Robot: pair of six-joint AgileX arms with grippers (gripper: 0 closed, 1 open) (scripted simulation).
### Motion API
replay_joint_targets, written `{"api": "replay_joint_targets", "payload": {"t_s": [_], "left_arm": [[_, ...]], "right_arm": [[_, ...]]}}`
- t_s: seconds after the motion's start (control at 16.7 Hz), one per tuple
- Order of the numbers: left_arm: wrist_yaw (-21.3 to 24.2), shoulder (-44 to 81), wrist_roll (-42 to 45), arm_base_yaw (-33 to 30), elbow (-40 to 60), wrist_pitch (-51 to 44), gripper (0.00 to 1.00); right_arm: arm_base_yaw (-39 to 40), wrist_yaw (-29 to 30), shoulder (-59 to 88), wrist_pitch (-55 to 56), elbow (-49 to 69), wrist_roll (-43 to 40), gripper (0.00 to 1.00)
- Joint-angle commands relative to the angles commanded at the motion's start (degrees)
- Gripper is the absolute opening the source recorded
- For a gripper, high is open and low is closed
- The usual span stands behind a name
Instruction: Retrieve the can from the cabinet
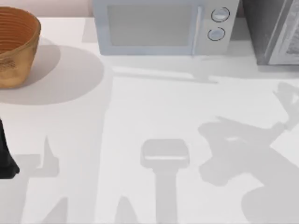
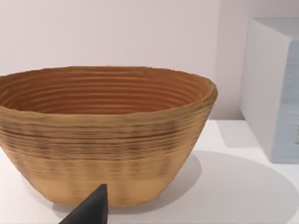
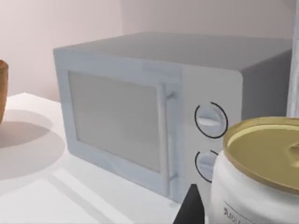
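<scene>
Gold-lidded white can (image 3: pixel 261 172) sits right against right hand (image 3: pixel 190 207), close before its camera, apparently carried clear of cabinet (image 1: pixel 275 30); grip itself unseen, cannot tell. Microwave (image 3: pixel 154 112) beyond. Left hand (image 2: pixel 88 210) parked near woven basket (image 2: pixel 105 135); state unclear.

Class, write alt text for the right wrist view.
A white can with a gold lid sits close to the camera beside a dark fingertip. Behind it stands a pale microwave with two round dials on a white table.
</scene>
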Motion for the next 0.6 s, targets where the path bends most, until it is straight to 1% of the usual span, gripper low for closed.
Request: {"api": "replay_joint_targets", "payload": {"t_s": [0.6], "left_arm": [[0.0, 0.0, 0.0, 0.0, 0.0, 0.0, 1.0]], "right_arm": [[-10.7, -14.3, 23.9, 17.0, 5.7, -3.8, 0.0]]}}
